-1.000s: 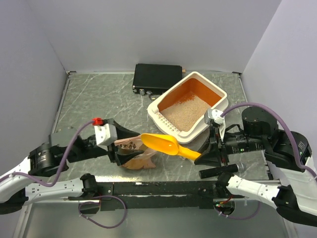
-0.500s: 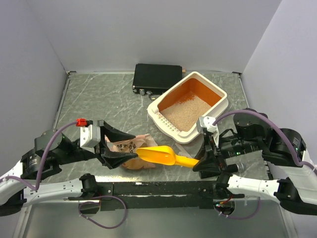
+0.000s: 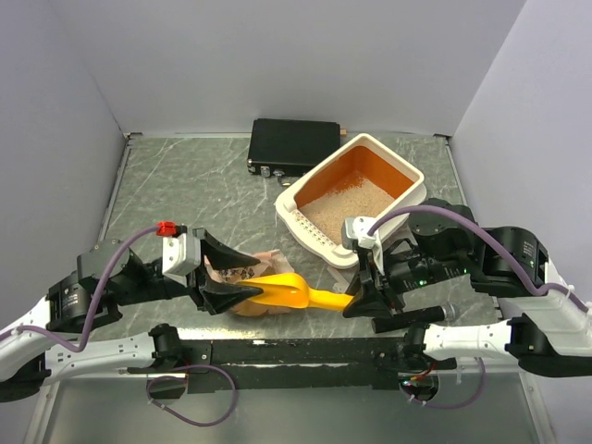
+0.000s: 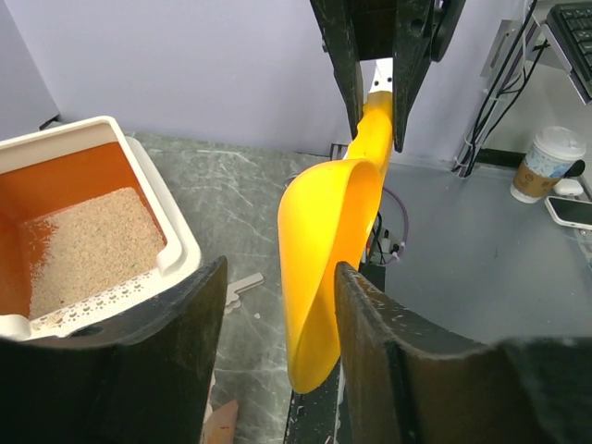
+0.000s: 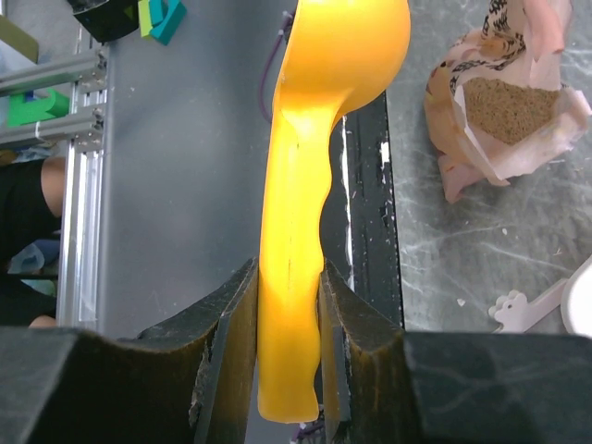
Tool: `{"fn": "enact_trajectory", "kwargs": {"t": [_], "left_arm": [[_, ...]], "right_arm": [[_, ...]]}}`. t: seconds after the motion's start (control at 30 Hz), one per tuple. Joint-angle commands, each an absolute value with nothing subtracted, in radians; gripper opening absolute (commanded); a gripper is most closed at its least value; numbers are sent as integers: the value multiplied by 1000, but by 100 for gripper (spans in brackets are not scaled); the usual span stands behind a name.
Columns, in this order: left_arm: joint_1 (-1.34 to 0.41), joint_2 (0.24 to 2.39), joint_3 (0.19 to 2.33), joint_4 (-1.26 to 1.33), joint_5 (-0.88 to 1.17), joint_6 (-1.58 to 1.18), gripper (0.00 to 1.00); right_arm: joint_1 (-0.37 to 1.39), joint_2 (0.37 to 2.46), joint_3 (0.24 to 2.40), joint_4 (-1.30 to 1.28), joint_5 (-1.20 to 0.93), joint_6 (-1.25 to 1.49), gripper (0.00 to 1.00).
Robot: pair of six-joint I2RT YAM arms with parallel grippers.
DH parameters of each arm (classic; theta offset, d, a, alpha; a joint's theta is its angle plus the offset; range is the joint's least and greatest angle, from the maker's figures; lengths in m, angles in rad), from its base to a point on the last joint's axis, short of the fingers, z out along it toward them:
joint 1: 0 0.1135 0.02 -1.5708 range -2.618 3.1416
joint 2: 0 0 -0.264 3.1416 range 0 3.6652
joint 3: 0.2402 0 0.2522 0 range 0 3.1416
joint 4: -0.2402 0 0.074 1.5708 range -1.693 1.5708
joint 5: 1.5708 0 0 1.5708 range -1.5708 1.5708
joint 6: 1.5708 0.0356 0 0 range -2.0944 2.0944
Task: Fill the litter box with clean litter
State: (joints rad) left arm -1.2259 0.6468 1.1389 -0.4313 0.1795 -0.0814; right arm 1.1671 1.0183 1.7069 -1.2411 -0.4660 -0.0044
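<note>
The litter box (image 3: pixel 408 170) stands at the back right, with clean litter (image 3: pixel 347 207) covering its orange floor; it also shows in the left wrist view (image 4: pixel 178 242) with the litter (image 4: pixel 88 245) inside. My right gripper (image 3: pixel 357 298) is shut on the handle of a yellow scoop (image 3: pixel 282 292), gripped between its fingers (image 5: pixel 289 370). The scoop bowl (image 4: pixel 328 240) hangs between the spread jaws of my open left gripper (image 4: pixel 282 277), touching neither. A crumpled paper bag (image 5: pixel 504 120) with litter inside (image 5: pixel 507 104) lies open on the table under the left gripper (image 3: pixel 252 276).
A flat black case (image 3: pixel 294 145) lies at the back, left of the litter box. A small white flat piece (image 5: pixel 523 303) lies on the table between bag and box. The black base rail (image 3: pixel 305 351) runs along the near edge.
My right gripper has carried the scoop slightly left. The left gripper drew back, then came forward; the scoop bowl is now between its jaws.
</note>
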Motion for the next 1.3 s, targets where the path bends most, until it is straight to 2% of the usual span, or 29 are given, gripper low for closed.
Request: {"fn": "enact_trajectory", "kwargs": {"t": [0.0,0.23,0.27,0.3,0.43,0.47,0.5,0.57,0.63,0.7,0.9,1.27], "left_arm": [[-1230,660,1132,-414,210,-106,53],[-1230,681,1131,-413,241,-107,29],[-1232,684,1131,-410,258,-107,11],[-1230,689,1129,-408,261,-107,1],[-1232,693,1126,-400,236,-112,1],[-1232,687,1123,-391,226,-113,1],[-1232,678,1118,-384,206,-118,1],[-1230,644,1100,-344,178,-129,1],[-1230,609,1083,-321,147,-132,1],[-1232,586,1069,-310,126,-135,1],[-1232,508,1005,-259,86,-141,1],[-1230,469,986,-249,63,-143,1]], "right_arm": [[1213,1022,1769,-1203,-402,23,0],[1258,1005,1753,-1177,-350,28,0],[1258,1002,1747,-1174,-348,29,0],[1259,999,1734,-1161,-345,28,0],[1262,931,1655,-1057,-308,38,2],[1264,914,1631,-1025,-299,54,10],[1264,895,1581,-961,-295,60,23],[1264,845,1514,-902,-273,90,30],[1264,807,1479,-818,-258,112,43],[1262,781,1441,-769,-235,152,50],[1264,758,1353,-605,-223,245,56],[1262,736,1232,-333,-232,325,57]]}}
